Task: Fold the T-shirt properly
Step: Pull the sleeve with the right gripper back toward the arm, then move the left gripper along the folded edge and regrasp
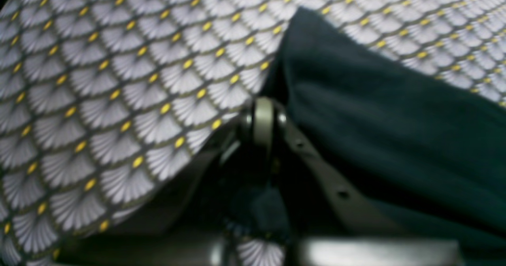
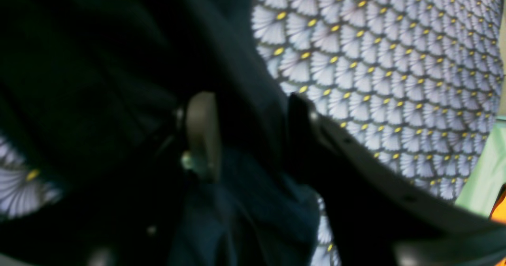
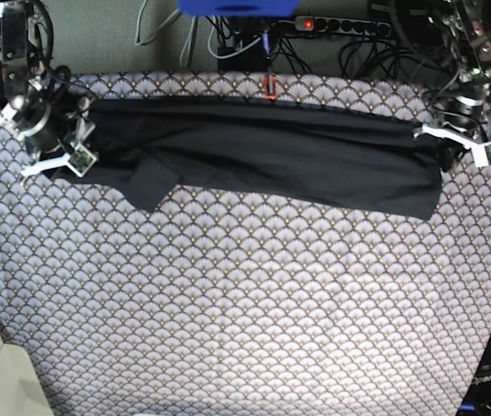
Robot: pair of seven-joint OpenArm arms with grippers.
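The dark T-shirt lies as a long folded band across the far part of the table, with one sleeve flap poking toward me near its left end. At the band's right end my left gripper is shut on the T-shirt; in the left wrist view its fingers meet at the cloth's edge. At the left end my right gripper stands open. In the right wrist view dark fabric runs through the gap of that gripper.
The scallop-patterned tablecloth covers the whole table. A power strip and cables lie behind the far edge. Something pale green borders the cloth at the right wrist view's right edge.
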